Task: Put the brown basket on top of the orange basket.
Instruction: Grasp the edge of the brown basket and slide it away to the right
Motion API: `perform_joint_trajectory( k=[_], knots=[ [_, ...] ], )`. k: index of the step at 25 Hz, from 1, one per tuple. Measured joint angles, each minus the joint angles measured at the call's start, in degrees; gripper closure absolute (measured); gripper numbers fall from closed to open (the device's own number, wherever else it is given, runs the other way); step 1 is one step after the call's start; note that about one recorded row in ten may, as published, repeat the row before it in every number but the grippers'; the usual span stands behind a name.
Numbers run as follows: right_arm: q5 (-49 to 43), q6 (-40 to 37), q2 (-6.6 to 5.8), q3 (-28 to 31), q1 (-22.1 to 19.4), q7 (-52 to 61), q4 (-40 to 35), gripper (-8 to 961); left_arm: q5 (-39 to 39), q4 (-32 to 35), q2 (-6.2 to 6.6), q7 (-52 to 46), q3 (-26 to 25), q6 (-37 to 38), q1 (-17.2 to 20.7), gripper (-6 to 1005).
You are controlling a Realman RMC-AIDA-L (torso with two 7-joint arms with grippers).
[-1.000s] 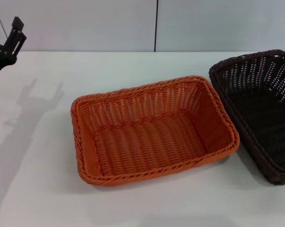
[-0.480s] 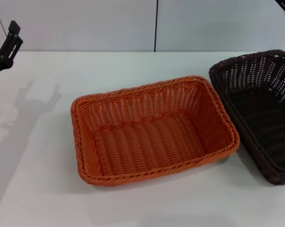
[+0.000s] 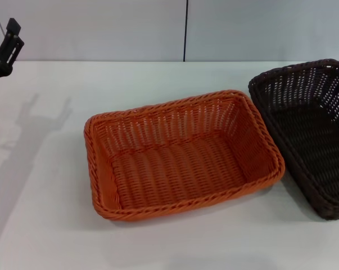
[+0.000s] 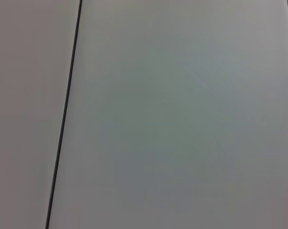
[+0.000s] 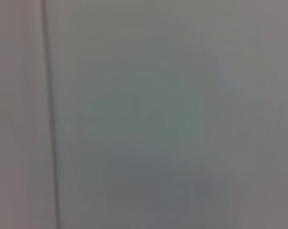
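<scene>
While the brown basket (image 3: 311,132) sits on the white surface (image 3: 158,73) at the robot's right, partly cut off by the edge of the head view, the orange basket (image 3: 180,154) lies in the middle with its open side up, and the two stand close, their near rims just beside each other and perhaps touching at the corner. Neither holds anything, and the stacking has not begun. To judge by its openwork woven sides and braided rim, the brown basket should be light and fairly stiff, with a little give in the weave; it is not fragile, though a thin wall may flex if pinched hard. Its rim looks like the best place to take hold, one finger inside and one outside the sloping wall, near the middle of a long side so that it hangs level and does not swing. Being the same shape and size as the orange one, it will likely nest into it rather than perch on the rim, so it needs to come down square. Of the left pincer (image 3: 6,48) only a dark part shows at the far left edge, raised above the surface and well apart from both baskets; whether it is wide or narrow I cannot tell. No right pincer appears anywhere, and both wrist views show only a pale panelled wall.
</scene>
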Motion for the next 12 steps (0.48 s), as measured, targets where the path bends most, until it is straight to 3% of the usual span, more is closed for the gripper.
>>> perform_joint_trajectory(
  k=[2, 5, 8, 10, 11, 12],
  knots=[
    [-8.8, 6.7, -2.66, 0.1, 3.1, 6.8, 0.4, 237, -0.1, 0.0, 0.00, 0.0, 0.0, -0.2, -0.2, 167],
    [-15.8, 16.1, -4.19, 0.1, 5.1, 9.0, -0.8, 238, -0.2, 0.0, 0.00, 0.0, -0.3, -0.3, -0.3, 167],
    [-21.0, 24.5, -3.84, 0.0, 5.1, 7.4, -5.1, 239, -0.2, 0.2, 0.03, 0.0, -0.6, -0.4, -0.3, 167],
    [-23.9, 29.2, -3.10, 0.0, 4.6, 6.5, -8.3, 240, -0.2, 0.3, 0.06, 0.0, -0.6, -0.4, -0.3, 167],
    [-26.6, 33.2, -2.12, 0.0, 3.8, 5.7, -11.7, 240, -0.2, 0.3, 0.06, 0.1, -0.6, -0.4, -0.3, 167],
    [-26.6, 33.2, -2.12, 0.0, 3.8, 5.7, -11.7, 241, -0.2, 0.3, 0.06, 0.1, -0.6, -0.4, -0.3, 167]
  ],
)
